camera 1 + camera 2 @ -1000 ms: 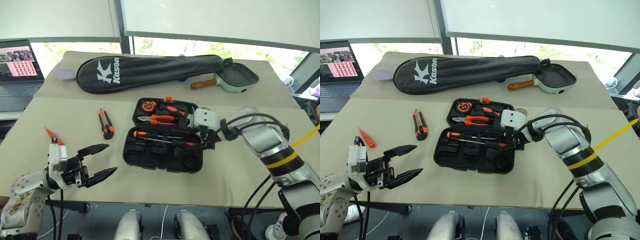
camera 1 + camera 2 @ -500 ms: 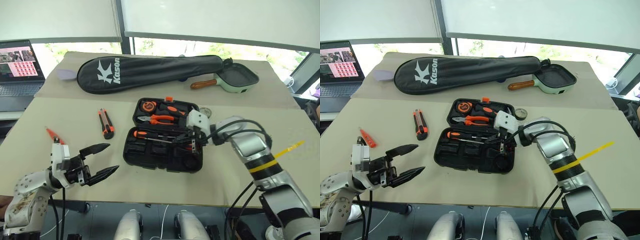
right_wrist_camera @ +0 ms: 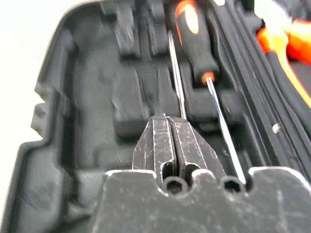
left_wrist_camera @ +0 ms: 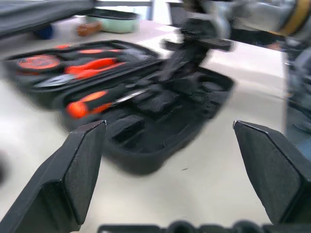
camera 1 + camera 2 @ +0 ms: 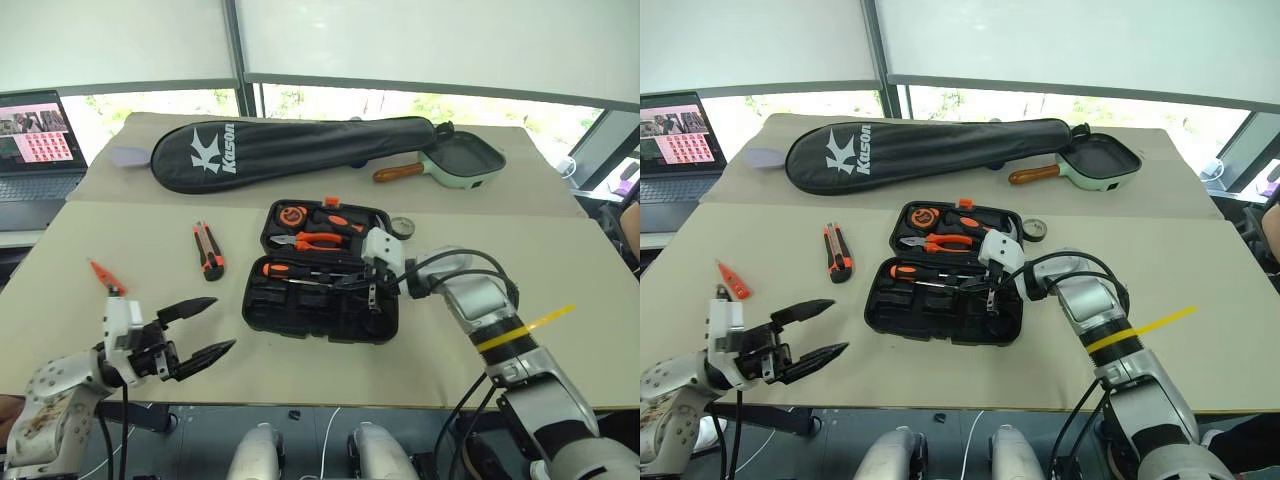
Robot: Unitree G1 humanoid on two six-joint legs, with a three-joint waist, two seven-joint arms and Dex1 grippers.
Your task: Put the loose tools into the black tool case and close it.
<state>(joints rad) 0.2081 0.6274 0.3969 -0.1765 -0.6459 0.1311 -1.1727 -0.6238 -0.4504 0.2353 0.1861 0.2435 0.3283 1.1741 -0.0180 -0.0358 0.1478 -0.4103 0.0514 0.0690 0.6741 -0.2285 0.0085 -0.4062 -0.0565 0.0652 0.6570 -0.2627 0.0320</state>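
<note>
The black tool case (image 5: 265, 305) lies open mid-table, with pliers, a tape measure and an orange-and-black screwdriver (image 5: 285, 269) in its slots. My right gripper (image 5: 372, 292) is shut and reaches into the near half of the case. In the right wrist view its fingertips (image 3: 165, 124) rest on a thin metal shaft beside the screwdriver handle (image 3: 197, 39). Loose on the table are an orange-black utility knife (image 5: 209, 249), a slim orange tester pen (image 5: 103, 273) and a small dark tape roll (image 5: 403, 228). My left gripper (image 5: 222, 324) hangs open near the front left edge, holding nothing.
A long black Kason racket bag (image 5: 290, 145) and a green pan (image 5: 462, 158) with a wooden handle lie along the table's back. A laptop (image 5: 35, 150) stands off the table's left side. The front table edge runs just beneath my left gripper.
My right gripper has moved left, deeper over the near half of the case, and its fingers have shut. The left gripper stays open, having drifted slightly. The head view has shifted.
</note>
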